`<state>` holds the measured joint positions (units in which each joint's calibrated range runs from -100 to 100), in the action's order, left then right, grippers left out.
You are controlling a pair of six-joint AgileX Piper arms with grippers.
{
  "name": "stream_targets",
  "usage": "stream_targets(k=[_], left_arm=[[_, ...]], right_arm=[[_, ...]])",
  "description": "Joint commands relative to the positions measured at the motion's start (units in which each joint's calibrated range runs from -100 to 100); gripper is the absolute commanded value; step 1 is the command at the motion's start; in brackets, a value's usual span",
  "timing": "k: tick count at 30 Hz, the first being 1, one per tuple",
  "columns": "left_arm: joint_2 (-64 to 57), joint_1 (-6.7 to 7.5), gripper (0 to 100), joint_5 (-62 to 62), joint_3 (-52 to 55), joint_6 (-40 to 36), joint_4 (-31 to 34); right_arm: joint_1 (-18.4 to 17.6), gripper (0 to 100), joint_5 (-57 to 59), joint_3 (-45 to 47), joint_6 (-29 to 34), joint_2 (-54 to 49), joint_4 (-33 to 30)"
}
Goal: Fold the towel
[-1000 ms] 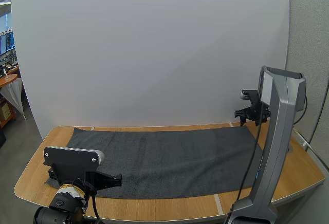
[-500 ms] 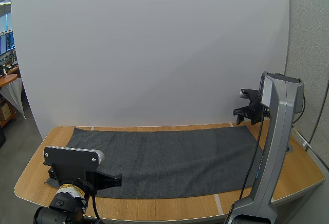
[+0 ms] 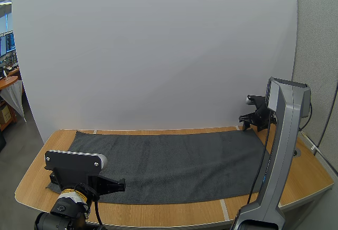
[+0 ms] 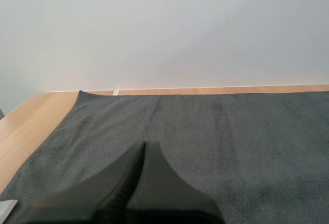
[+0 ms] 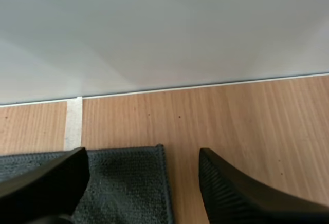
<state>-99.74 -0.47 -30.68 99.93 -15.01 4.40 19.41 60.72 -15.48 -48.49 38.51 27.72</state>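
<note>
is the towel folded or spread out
Spread out: the towel lies flat along the table, its edges and corners out, with no fold visible.

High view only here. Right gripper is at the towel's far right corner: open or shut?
Observer: Open. In the right wrist view the right gripper has its fingers apart, straddling the towel corner.
Operator: Corner lifted yet?
Observer: No, it lies flat on the table between the fingers.
Operator: Left gripper?
Observer: The left gripper is shut, fingers together as one wedge over the towel, nothing pinched between them.
</note>
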Motion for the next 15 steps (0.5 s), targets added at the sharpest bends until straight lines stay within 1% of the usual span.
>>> stream_targets(k=[1,9,15], left_arm=[[-0.26,0.30,0,1.29,0.07,0.03,-0.73],[-0.26,0.30,0,1.29,0.07,0.03,-0.73],[-0.26,0.30,0,1.29,0.07,0.03,-0.73]], right_arm=[[-0.20,100,4.02,-0.10,-1.02,0.52,0.75],[-0.92,100,9.61,-0.10,-1.48,0.52,2.08],[-1.21,100,11.24,-0.10,-1.59,0.52,3.03]])
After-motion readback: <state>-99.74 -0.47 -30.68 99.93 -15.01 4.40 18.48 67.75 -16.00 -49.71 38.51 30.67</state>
